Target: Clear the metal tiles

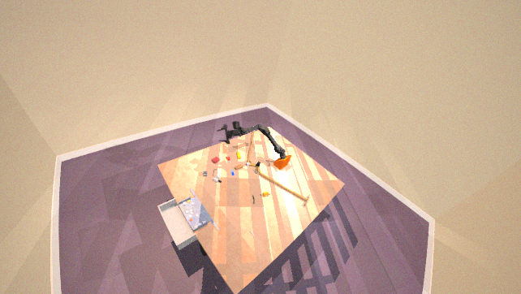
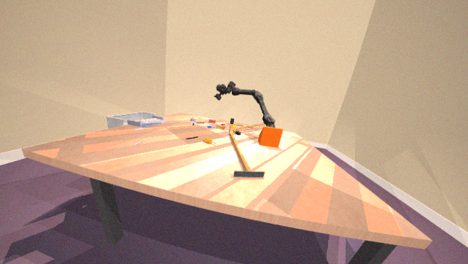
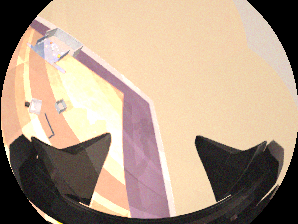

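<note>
The steel bench plate (image 1: 205,214) (image 3: 42,51) lies at the table's left edge, with several small pale and coloured tiles on it. The catch box (image 1: 174,221) (image 2: 115,122) (image 3: 70,38) adjoins its outer end. A long yellow-handled tool (image 1: 282,184) (image 2: 238,152) with a dark crosswise head lies on the table. A second long-handled tool (image 1: 251,148) lies behind it; I cannot tell which is the long scraper. My gripper (image 1: 223,136) (image 2: 216,92) (image 3: 153,135) is open and empty, raised at the table's back edge, away from both handles and the plate.
An orange block (image 1: 282,162) (image 2: 272,137) stands by the arm's base. Small items lie mid-table: a red block (image 1: 215,160), a yellow piece (image 1: 238,155), a blue piece (image 1: 233,173), another yellow piece (image 1: 265,194) (image 2: 208,140) and a thin black piece (image 1: 253,199) (image 2: 192,138).
</note>
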Action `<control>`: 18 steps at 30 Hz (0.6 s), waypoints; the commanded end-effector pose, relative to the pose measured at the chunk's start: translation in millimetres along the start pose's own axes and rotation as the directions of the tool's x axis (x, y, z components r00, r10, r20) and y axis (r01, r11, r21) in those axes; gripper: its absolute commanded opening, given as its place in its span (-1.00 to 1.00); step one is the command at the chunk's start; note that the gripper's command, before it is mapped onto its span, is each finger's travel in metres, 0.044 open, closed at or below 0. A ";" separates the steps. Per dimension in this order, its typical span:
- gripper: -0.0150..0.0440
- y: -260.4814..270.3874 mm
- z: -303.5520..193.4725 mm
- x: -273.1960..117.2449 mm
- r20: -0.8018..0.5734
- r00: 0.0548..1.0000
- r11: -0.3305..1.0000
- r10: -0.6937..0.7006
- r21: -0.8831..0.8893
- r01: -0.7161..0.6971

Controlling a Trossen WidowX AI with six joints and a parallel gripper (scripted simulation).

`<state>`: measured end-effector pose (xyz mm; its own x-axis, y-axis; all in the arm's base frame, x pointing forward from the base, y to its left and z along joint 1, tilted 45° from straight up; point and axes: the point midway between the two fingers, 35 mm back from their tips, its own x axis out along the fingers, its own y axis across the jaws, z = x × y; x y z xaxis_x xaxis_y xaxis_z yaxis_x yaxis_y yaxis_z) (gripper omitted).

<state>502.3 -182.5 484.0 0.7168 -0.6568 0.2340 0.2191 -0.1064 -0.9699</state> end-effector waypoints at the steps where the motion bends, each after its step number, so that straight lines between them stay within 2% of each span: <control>1: 1.00 -14.9 -28.2 8.0 -0.063 0.997 0.998 -0.051 -0.045 0.048; 18: 1.00 -70.1 -131.0 18.4 -0.274 0.931 0.953 -0.241 -0.250 0.173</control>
<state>430.8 -270.1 537.2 0.4871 -0.7745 0.4036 0.1872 -0.3588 -0.9144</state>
